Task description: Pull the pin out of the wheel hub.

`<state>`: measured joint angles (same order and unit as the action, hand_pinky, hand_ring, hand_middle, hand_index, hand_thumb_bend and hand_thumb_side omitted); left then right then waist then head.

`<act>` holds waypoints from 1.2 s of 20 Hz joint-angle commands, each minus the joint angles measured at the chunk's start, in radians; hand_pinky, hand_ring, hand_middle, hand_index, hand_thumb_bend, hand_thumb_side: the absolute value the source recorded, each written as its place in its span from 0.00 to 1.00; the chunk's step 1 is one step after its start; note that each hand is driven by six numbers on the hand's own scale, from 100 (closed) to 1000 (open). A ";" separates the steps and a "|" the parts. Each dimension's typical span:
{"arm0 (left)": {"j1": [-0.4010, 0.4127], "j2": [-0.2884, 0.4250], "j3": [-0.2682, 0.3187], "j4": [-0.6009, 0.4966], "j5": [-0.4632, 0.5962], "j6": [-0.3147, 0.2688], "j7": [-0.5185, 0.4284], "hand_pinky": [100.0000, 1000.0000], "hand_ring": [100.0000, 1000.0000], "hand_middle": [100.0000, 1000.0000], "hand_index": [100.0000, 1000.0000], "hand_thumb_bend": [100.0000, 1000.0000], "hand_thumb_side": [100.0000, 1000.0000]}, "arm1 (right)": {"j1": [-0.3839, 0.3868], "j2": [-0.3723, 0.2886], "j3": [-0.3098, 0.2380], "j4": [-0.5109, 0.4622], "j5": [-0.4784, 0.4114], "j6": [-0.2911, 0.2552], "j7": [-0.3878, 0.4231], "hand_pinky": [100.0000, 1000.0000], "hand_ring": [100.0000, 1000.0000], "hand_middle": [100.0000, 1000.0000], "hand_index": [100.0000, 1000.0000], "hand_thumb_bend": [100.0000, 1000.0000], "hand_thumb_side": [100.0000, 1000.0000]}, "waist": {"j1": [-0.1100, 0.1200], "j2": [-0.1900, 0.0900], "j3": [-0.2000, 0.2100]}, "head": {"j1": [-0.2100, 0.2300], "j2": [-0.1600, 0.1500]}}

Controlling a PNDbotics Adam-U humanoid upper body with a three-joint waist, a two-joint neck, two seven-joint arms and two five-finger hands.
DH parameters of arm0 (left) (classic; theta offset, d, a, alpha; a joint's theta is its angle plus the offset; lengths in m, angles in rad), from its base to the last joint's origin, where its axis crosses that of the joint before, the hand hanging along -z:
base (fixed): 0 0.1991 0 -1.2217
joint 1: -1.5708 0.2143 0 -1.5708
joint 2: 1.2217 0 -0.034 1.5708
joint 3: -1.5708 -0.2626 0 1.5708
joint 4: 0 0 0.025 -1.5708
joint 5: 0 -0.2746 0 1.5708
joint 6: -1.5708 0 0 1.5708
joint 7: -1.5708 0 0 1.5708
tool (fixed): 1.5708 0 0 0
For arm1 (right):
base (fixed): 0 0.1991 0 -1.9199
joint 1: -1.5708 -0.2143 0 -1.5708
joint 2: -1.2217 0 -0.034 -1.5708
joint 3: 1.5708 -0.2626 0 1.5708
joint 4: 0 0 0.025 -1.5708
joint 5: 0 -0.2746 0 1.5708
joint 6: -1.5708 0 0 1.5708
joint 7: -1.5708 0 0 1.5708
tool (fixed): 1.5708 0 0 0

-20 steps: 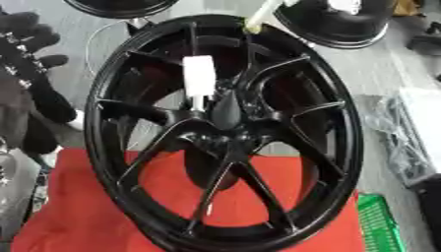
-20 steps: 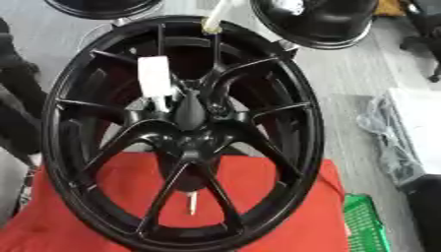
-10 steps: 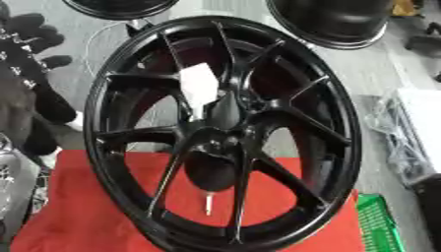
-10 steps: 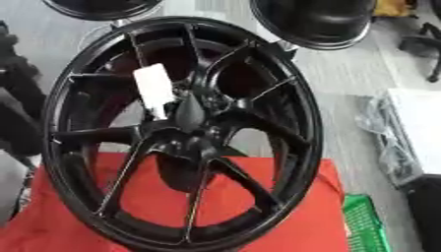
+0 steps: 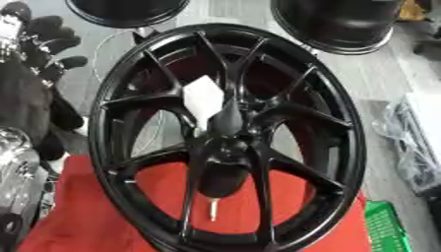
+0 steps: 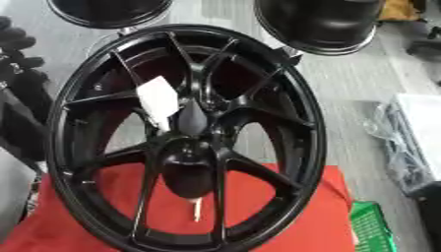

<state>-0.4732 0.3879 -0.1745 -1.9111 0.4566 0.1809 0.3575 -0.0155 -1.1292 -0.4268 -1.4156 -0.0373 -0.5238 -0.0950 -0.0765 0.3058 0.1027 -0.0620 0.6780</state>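
A large black spoked wheel (image 5: 116,128) leans over a red cloth (image 5: 78,216), its hub (image 5: 226,147) near the middle of the view. A white tag (image 5: 204,96) hangs on a spoke just above the hub. Below the hub, a small pale pin (image 5: 213,209) shows between two spokes, over the cloth. A dark rounded shape (image 5: 224,179) sits behind the spokes just above the pin. My left hand (image 5: 39,39) is at the upper left, outside the rim, fingers spread and holding nothing. My right hand does not show.
Two more black rims (image 5: 129,10) (image 5: 340,24) lie at the far edge. A clear plastic bag (image 5: 413,147) is at the right on grey floor, with a green crate (image 5: 383,229) at the lower right. My silver left arm (image 5: 17,167) fills the lower left.
The wheel's upper part and the white tag sit lower in the view. A pale thing at the top of the rim one second ago no longer shows. The pin stays in place.
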 commanded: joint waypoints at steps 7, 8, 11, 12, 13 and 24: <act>-0.003 0.022 0.014 -0.017 -0.004 0.000 0.013 0.65 0.72 0.57 0.65 0.04 0.70 | 0.221 0.302 -0.239 -0.044 0.341 0.252 -0.095 0.95 0.97 0.80 0.81 0.00 0.00 | 0.009 -0.012 -0.011 | 0.005 -0.001; -0.002 0.021 0.014 -0.017 -0.004 0.000 0.014 0.65 0.72 0.57 0.65 0.04 0.70 | 0.227 0.316 -0.254 -0.032 0.364 0.281 -0.085 0.97 1.00 0.86 0.86 0.00 0.28 | 0.009 -0.013 -0.011 | 0.004 0.000; -0.001 0.021 0.016 -0.016 -0.003 -0.001 0.015 0.65 0.72 0.57 0.65 0.04 0.70 | 0.232 0.347 -0.294 -0.013 0.402 0.356 -0.096 0.99 1.00 0.94 0.92 0.00 0.66 | 0.011 -0.015 -0.014 | 0.000 0.002; 0.000 0.022 0.015 -0.016 -0.003 0.000 0.014 0.65 0.72 0.57 0.65 0.04 0.70 | 0.233 0.351 -0.303 -0.009 0.404 0.382 -0.110 0.99 1.00 0.94 0.92 0.00 0.68 | 0.010 -0.016 -0.015 | -0.001 0.004; 0.001 0.023 0.014 -0.016 -0.003 0.000 0.014 0.65 0.72 0.57 0.65 0.04 0.70 | 0.232 0.353 -0.310 -0.008 0.401 0.410 -0.131 0.99 1.00 0.94 0.93 0.00 0.77 | 0.010 -0.017 -0.017 | -0.002 0.005; -0.004 0.016 0.008 -0.015 -0.001 0.003 0.009 0.65 0.72 0.57 0.65 0.04 0.70 | 0.113 0.334 -0.238 -0.158 0.075 0.481 -0.342 0.78 0.76 0.67 0.78 0.00 0.47 | 0.010 -0.023 -0.007 | -0.015 0.008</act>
<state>-0.4653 0.3879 -0.1692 -1.9112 0.4563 0.1829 0.3673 0.1011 -0.7441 -0.6668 -1.5371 0.0825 -0.0409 -0.4099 -0.0660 0.3067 0.0963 -0.0732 0.6843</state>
